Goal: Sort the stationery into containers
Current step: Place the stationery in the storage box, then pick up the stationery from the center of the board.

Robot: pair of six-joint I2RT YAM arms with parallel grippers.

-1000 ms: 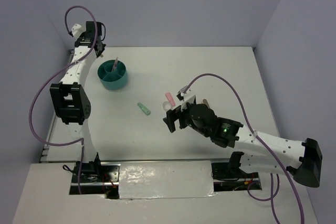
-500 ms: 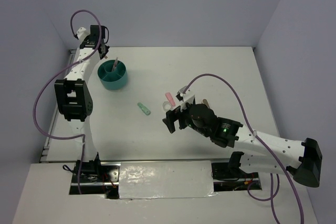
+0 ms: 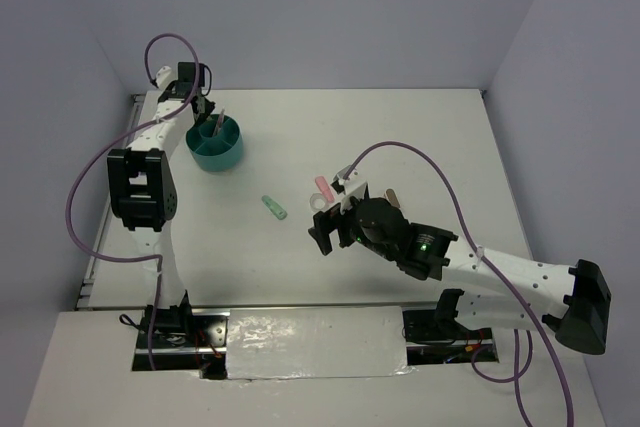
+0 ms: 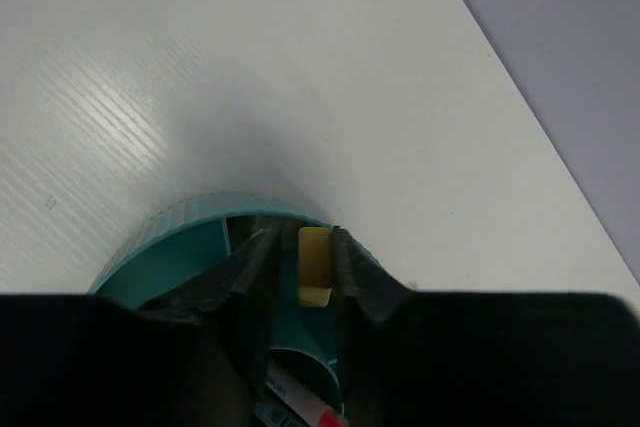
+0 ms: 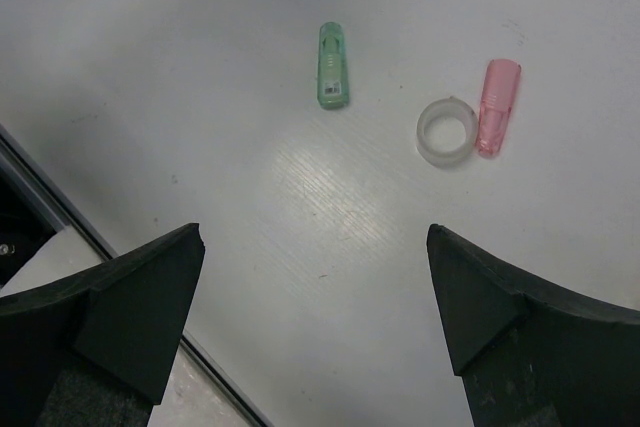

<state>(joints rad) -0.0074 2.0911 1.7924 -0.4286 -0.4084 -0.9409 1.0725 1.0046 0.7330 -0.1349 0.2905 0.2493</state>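
Left gripper (image 4: 300, 247) is over the teal organizer (image 4: 160, 257), which stands at the far left of the table (image 3: 400, 127). Its jaws stand a little apart. A beige block (image 4: 314, 265) shows in the gap between them, in line with an outer compartment just inside the rim. Whether the pads are pinching the block or it is already free cannot be told from the wrist view. A sliver of space shows on the block's left side.

**Step in hand (judgement):** placing the beige block in that compartment.

**Recommended practice:**
- Spread the jaws fully before any lift, so the block does not cling to one pad and ride out.
- Keep the gap centred on the compartment. A partition runs just to the left of the block, and a block landing on it could tip into the wrong cell.
- Withdraw straight up. A pen (image 3: 218, 119) leans out of the organizer's middle, close beside the fingers, and a sideways exit could knock it.

**Remaining stock:**
- A green block (image 5: 333, 78) lies alone on the table.
- A white tape ring (image 5: 446, 132) and a pink block (image 5: 497, 106) lie touching or nearly so.
- A brown piece (image 3: 392, 194) lies near the right arm's wrist.

Right gripper (image 5: 312, 247) hangs above this group with jaws wide and nothing between them, well apart from the organizer. It is no obstruction to the left arm's exit.
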